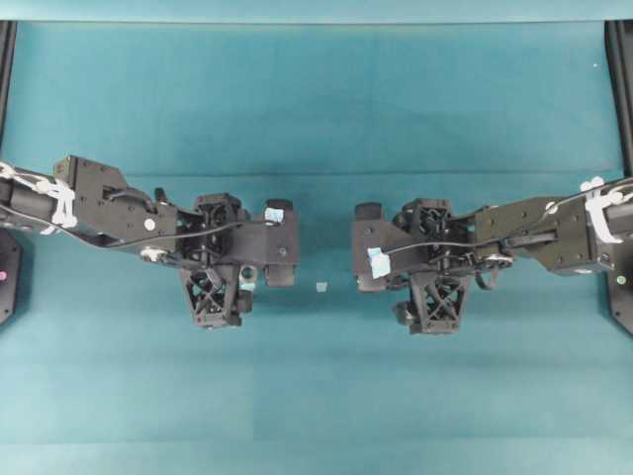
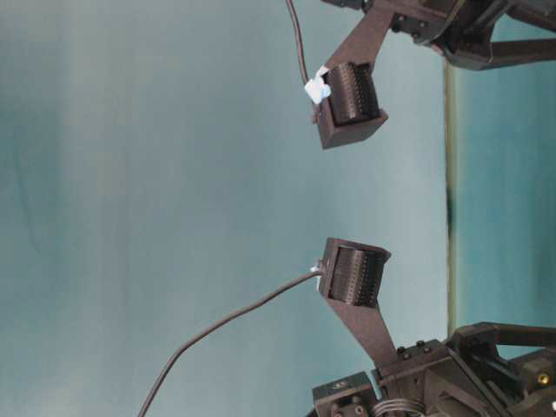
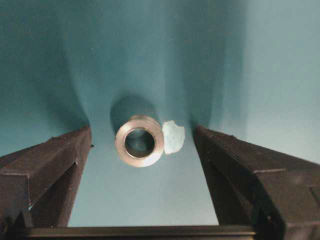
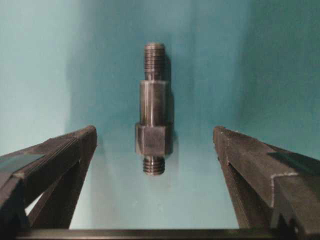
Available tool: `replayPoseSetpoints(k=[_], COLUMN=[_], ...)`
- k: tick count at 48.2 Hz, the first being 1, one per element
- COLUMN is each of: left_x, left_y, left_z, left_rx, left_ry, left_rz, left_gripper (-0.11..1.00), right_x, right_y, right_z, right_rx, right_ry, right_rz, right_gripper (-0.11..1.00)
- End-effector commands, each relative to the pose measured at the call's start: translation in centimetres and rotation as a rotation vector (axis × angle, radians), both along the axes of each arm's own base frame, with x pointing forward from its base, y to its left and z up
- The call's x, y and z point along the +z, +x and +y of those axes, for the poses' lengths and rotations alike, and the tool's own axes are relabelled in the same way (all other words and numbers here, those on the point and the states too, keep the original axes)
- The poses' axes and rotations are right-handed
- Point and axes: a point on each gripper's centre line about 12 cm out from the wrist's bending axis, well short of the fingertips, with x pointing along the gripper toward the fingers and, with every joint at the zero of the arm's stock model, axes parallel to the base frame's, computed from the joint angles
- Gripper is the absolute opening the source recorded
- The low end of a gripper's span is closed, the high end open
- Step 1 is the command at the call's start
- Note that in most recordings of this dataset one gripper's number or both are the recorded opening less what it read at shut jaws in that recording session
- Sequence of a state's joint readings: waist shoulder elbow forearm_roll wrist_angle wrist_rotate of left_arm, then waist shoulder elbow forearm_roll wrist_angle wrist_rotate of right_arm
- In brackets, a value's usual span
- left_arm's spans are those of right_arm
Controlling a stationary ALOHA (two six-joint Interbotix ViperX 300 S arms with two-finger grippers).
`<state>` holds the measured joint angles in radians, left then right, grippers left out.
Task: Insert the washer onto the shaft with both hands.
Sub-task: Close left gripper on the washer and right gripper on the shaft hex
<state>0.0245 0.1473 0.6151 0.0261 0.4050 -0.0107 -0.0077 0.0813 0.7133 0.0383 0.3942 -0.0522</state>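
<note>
Between the spread fingers of the left tool (image 3: 142, 165), the washer (image 3: 139, 140) lies on the desk (image 3: 150, 50), a tape scrap (image 3: 173, 136) touching it at 3 o'clock. Likewise gaping and empty, the right tool (image 4: 155, 165) frames the shaft (image 4: 153, 111) lying toward 12. Approach step, I judge; next, each must descend and close.

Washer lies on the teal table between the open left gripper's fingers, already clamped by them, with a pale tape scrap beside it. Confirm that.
Not clamped. In the left wrist view the washer lies free on the teal table, midway between the left gripper's open fingers, touching neither. The pale tape scrap does lie beside it.
</note>
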Motion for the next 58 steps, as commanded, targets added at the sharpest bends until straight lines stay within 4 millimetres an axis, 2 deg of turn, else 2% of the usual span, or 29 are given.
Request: replayPoseSetpoints(k=[1,16,28,58], left_x=[0.38,0.46,0.46,0.46], left_y=[0.35,0.44,0.45,0.45], left_z=[0.02,-0.04,-0.10,-0.15], left_rx=[-0.001,0.002,0.001,0.000], left_ry=[0.002,0.000,-0.001,-0.001], left_rz=[-0.017,-0.020,-0.020,-0.020], left_gripper=[0.90,0.90,0.90,0.89], right_x=[0.24,0.26,0.19,0.02], right_y=[0.10,0.18,0.10,0.13], right_z=[0.10,-0.17,-0.22,-0.28], right_rx=[-0.004,-0.012,-0.013,-0.014], right_ry=[0.003,0.002,0.001,0.001], right_rz=[-0.014,-0.024,-0.023,-0.018], right_gripper=[0.86,0.84,0.73,0.72])
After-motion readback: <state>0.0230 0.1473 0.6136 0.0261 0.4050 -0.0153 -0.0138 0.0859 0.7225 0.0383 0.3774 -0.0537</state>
